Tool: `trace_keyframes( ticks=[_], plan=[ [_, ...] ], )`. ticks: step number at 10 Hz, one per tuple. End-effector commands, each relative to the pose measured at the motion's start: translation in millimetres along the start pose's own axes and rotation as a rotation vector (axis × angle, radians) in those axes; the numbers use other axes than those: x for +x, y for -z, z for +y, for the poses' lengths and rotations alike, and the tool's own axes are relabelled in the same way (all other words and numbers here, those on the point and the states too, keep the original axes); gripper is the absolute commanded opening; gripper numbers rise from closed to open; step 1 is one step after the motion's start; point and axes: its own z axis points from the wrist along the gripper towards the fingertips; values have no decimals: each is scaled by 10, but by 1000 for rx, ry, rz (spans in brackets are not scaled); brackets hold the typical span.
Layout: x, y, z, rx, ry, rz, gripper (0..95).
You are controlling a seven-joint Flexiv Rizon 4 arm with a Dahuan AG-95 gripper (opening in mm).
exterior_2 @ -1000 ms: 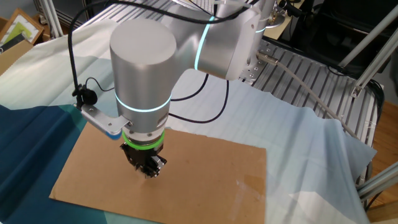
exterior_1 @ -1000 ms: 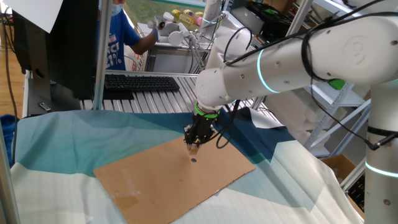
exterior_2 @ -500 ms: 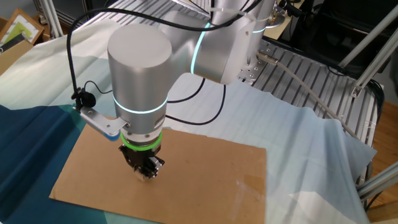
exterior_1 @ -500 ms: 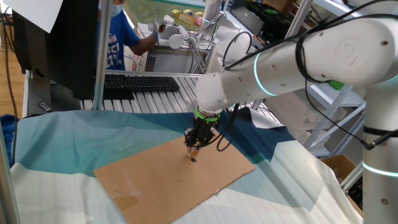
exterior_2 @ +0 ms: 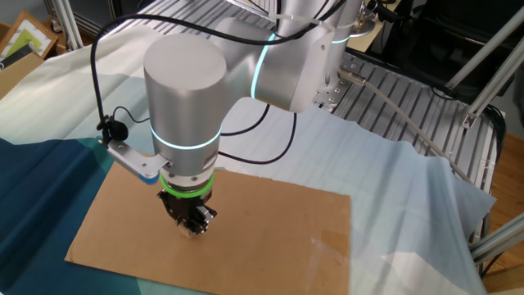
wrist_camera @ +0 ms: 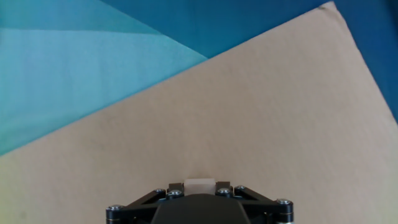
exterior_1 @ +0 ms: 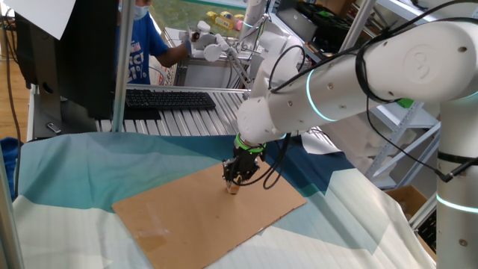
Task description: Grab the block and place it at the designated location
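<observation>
**Op:** Fingers [exterior_1: 234,181] pinched on the block [exterior_1: 234,187]; that is my read from one fixed view, where a tan cube sits at the tips of the gripper [exterior_1: 234,184]. The cube is down at the cardboard sheet [exterior_1: 187,213]. I cannot say for sure whether it touches or hangs just above.

**Obs:** Work across the table for me, left to right.

**Op:** Far left, teal cloth [exterior_1: 89,179] spread under everything. Next the brown sheet, flat, one corner toward the camera. The gripper is over the sheet's right half, near its far edge. The white arm [exterior_1: 328,82] arches in from the right, with a lit ring on its forearm. Behind, a black keyboard [exterior_1: 168,99] on the slatted rack.

**Obs:** The dot?

**Op:** I cannot find the designated location in any view. The gripper covers that patch of sheet.

**Obs:** The other fixed view?

**Op:** The big grey wrist housing [exterior_2: 184,106] blocks only part of it. The gripper [exterior_2: 192,228] is low over the cardboard sheet [exterior_2: 270,229], on the left part. I can't make out the block there.

**Obs:** Hand view?

**Op:** The block [wrist_camera: 199,186] shows as a pale square at the bottom centre, framed by the black gripper body. Bare cardboard sheet [wrist_camera: 249,112] ahead, teal cloth [wrist_camera: 74,68] beyond its edge upper left.
</observation>
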Motion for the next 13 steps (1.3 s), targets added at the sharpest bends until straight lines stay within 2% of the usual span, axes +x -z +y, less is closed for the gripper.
trace_keyframes(
  ticks=[1,8,9,10,11,13],
  plan=[
    [-18,-21,11,-6,-4,-5,0],
    [20,-96,20,-12,-14,-17,0],
    [20,-96,20,-11,-28,-37,0],
    [20,-96,20,16,-54,-56,380],
    [21,-95,21,22,-76,-56,570],
    [24,-84,25,8,-121,-50,950]
  ],
)
